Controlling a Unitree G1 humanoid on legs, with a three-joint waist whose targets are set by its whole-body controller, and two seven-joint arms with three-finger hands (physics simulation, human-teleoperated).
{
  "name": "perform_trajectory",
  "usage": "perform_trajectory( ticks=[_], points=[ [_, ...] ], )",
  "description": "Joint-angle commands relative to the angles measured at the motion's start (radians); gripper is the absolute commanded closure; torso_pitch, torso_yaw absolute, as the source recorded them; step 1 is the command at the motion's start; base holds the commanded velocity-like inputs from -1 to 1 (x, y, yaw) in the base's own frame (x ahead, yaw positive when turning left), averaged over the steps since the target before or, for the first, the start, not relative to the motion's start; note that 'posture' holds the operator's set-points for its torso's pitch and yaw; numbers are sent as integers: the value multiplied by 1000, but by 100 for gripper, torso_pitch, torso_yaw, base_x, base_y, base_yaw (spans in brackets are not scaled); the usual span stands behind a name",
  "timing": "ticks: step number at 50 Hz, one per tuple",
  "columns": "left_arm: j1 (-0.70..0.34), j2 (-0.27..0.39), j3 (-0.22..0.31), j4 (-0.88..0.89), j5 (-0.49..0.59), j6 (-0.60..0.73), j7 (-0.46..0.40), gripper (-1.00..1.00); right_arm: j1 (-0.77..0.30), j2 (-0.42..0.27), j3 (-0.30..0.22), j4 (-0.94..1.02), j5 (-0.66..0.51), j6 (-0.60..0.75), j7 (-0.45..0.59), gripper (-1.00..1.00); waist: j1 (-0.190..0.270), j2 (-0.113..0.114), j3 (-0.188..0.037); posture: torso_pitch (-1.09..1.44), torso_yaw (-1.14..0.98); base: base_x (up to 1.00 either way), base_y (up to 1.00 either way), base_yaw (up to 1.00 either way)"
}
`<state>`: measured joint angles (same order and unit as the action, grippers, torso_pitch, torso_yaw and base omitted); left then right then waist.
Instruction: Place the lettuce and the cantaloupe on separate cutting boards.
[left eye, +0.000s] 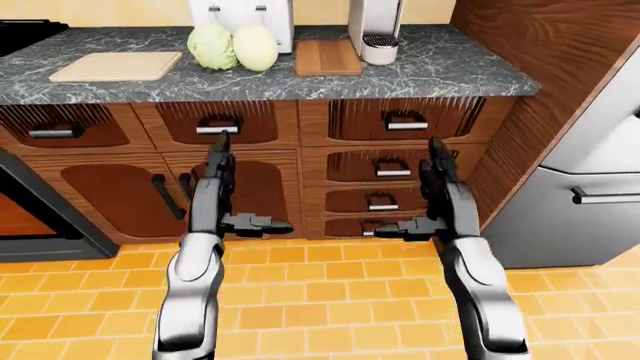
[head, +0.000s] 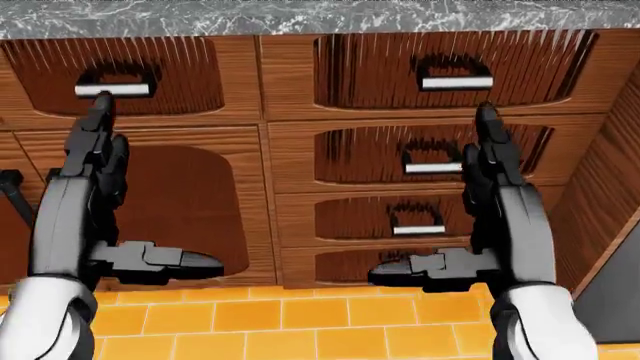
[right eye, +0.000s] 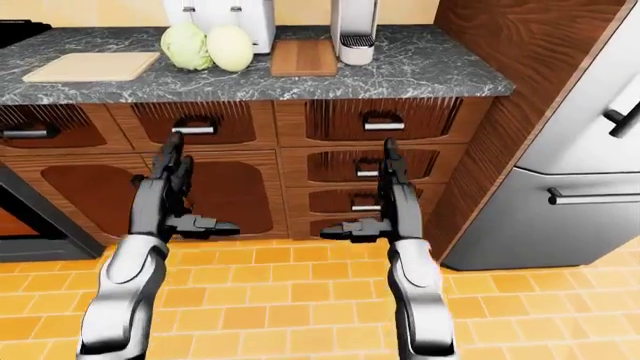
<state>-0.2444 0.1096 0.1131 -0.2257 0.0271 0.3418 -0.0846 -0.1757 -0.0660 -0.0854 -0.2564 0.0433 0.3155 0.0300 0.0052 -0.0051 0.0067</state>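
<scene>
Nearest: left robot hand (left eye: 222, 166) and right robot hand (left eye: 437, 169), both with fingers spread, holding nothing, raised before the drawers. On the desk (left eye: 440, 71): one lettuce (left eye: 211, 46) and one cantaloupe (left eye: 255, 46), touching, each standing long axis upright. Two cutting boards: pale board (left eye: 118, 66) to their left, darker board (left eye: 327, 57) to their right.

No text, label, brand, number or sign can be read in any view — not on the white toaster (left eye: 243, 21), the coffee machine (left eye: 376, 28), the drawer fronts (head: 455, 71) or the steel fridge (left eye: 590, 195) — all these surfaces are plain.
</scene>
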Motion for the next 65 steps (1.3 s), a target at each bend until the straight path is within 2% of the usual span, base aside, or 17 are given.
perform_trajectory(
  ticks=[1, 5, 8, 11, 14, 19, 21, 22, 23, 25, 33, 35, 36, 40, 42, 52, 65],
  points=[
    [-68, 13, -3, -74, 6, 34, -2, -100, -56, -13, -16, -70, 6, -12, -5, -100, -1, 1, -23, 0, 0, 0, 0, 0],
    [-132, 23, -3, -100, 16, 83, -4, -100, -109, -37, -35, -129, 22, 54, -7, -100, -1, 6, -33, 0, 0, 0, 3, 0],
    [-154, 34, 6, -116, 14, 100, 0, -100, -134, -54, -39, -149, 14, 67, 11, -100, -3, 7, -14, 0, 0, 0, 16, 0],
    [-146, 40, 8, -159, 15, 127, 0, -100, -154, -63, -50, -176, 24, 96, 7, -100, -11, -42, 9, 0, 0, 13, 62, 0],
    [-120, 38, 21, -224, 11, 151, 2, -100, -145, -65, -50, -233, 32, 127, 7, -100, -22, -42, 2, 0, 0, 15, 65, 0],
    [-85, 43, 39, -274, 6, 151, -6, -100, -100, -51, -61, -320, 53, 147, 1, -100, -37, 18, 26, 0, 0, 14, 64, 0],
    [-85, 43, 42, -275, 2, 145, 1, -100, -102, -52, -60, -337, 59, 156, -3, -100, -38, 79, 6, 0, 0, 15, 64, 0],
    [-81, 40, 37, -273, 3, 137, 3, -100, -103, -52, -56, -337, 57, 156, -4, -100, -33, 139, -12, 0, 0, 15, 65, 0],
    [-80, 41, 35, -272, 6, 136, 3, -100, -101, -52, -52, -336, 54, 152, -2, -100, -21, 86, 9, 0, 0, 13, 65, 0],
    [-79, 43, 28, -274, 16, 135, -2, -100, -98, -53, -57, -337, 57, 147, 1, -100, -15, 79, 16, 0, 0, 15, 64, 0],
    [-142, 65, 35, -320, 50, 210, -5, -100, -156, -73, -46, -331, 37, 179, 21, -100, -5, -16, 31, 0, 0, 15, 64, 0],
    [-173, 72, 25, -329, 64, 234, -6, -100, -171, -74, -49, -339, 38, 194, 26, -100, -3, -62, 18, 0, 0, 15, 35, 0],
    [-191, 76, 23, -331, 70, 248, -11, -100, -178, -75, -48, -338, 36, 196, 27, -100, -8, -10, 25, 0, 0, 16, 9, 0],
    [-215, 72, 14, -347, 88, 271, -11, -100, -201, -82, -50, -345, 39, 214, 35, -100, -19, 60, 20, 0, 0, 16, 0, 0],
    [-211, 66, 6, -375, 95, 289, -16, -100, -197, -82, -48, -351, 42, 212, 41, -100, -16, 77, 9, 0, 0, 16, 0, 0],
    [-184, 48, 8, -431, 99, 323, -9, -100, -171, -86, -66, -392, 63, 213, 49, -100, 2, 48, 29, 0, 0, 20, 0, 0],
    [-155, 55, 22, -410, 101, 285, -21, -100, -143, -65, -45, -364, 46, 159, 47, -100, 4, 50, 30, 0, 0, 27, 0, 0]
  ],
)
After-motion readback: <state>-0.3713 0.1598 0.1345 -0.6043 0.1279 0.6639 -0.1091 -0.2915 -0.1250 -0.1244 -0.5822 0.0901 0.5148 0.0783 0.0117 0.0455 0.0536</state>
